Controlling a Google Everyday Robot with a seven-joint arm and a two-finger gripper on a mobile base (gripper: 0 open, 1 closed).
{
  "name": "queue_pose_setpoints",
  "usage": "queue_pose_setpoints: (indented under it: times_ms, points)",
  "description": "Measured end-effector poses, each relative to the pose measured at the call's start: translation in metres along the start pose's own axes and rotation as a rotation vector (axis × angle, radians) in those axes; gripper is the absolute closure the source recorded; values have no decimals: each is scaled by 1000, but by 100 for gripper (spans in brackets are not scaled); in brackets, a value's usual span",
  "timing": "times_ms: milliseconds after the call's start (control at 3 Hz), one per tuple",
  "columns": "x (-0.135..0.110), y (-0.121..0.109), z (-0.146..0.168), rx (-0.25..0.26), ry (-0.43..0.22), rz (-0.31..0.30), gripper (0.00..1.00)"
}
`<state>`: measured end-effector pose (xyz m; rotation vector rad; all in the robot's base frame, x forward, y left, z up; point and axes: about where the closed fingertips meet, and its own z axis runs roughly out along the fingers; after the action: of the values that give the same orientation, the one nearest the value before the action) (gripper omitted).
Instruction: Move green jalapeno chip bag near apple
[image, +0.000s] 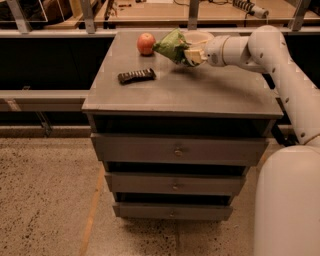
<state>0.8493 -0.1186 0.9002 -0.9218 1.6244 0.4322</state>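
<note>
one small gap parts the apple (146, 43) from the green jalapeno chip bag (171, 46) pointing at it, clamped in the gripper (192, 55) over the cabinet top (200, 90).

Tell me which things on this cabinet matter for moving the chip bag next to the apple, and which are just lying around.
Part of the job:
- chip bag, gripped and close to the apple
- apple, back left of the top
- gripper, just right of the bag, at the back

Just lying about:
- snack bar, in front of the apple
- bowl, behind the gripper
- cabinet itself
</note>
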Motion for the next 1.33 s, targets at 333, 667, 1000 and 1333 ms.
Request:
queue_pose_setpoints:
  times_ms: [333, 667, 1000, 1333]
  points:
    - [-4, 1, 15, -14, 21, -9, 83]
    - [-6, 2, 26, -20, 37, -10, 59]
    - [-8, 2, 33, -21, 43, -8, 35]
    - [-8, 2, 37, -25, 39, -9, 13]
